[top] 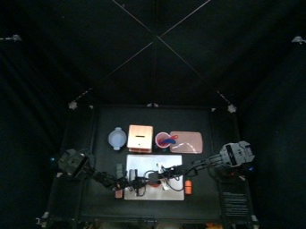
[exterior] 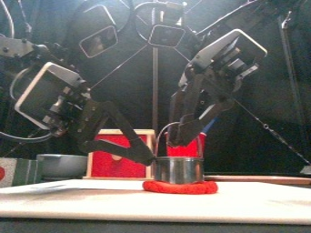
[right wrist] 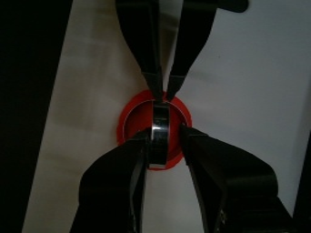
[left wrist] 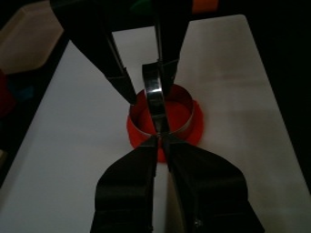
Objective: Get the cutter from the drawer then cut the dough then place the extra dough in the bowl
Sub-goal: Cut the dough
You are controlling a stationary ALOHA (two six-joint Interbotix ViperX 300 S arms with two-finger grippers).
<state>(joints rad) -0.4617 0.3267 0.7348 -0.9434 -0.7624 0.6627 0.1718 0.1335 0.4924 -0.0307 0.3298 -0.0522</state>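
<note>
Black cloth hangs all round the booth, the back curtain (top: 153, 45) closing off the space behind a small black table (top: 213, 121); toward the table's front edge lies a white cutting board (top: 165, 164), and both arms bend in over it, one from each side. From above, the back of the table carries a blue-grey bowl (top: 114, 138), a pale wooden box (top: 141, 137) just to its right, and then an empty pink tray (top: 199, 148) with a cup of red and blue tools at its left edge; the crossed arms hide the middle of the board in that view.

From table height the work is plain: a flat red disc of dough (exterior: 183, 187) lies on the board, and the round metal cutter (exterior: 180, 169) stands upright on the middle of it, with a lip of dough showing round its base; behind and to the left stand the box's red drawer front (exterior: 122, 155) and the bowl.

The wrist views give what neither of those does. The left gripper (left wrist: 159, 150) is pinched tight on the cutter's rim; the right gripper (right wrist: 157, 153) comes from the opposite side and is open at the cutter. Each wrist view shows the other gripper's jaws reaching in across the ring, and red dough spreading past the metal onto the white board.
</note>
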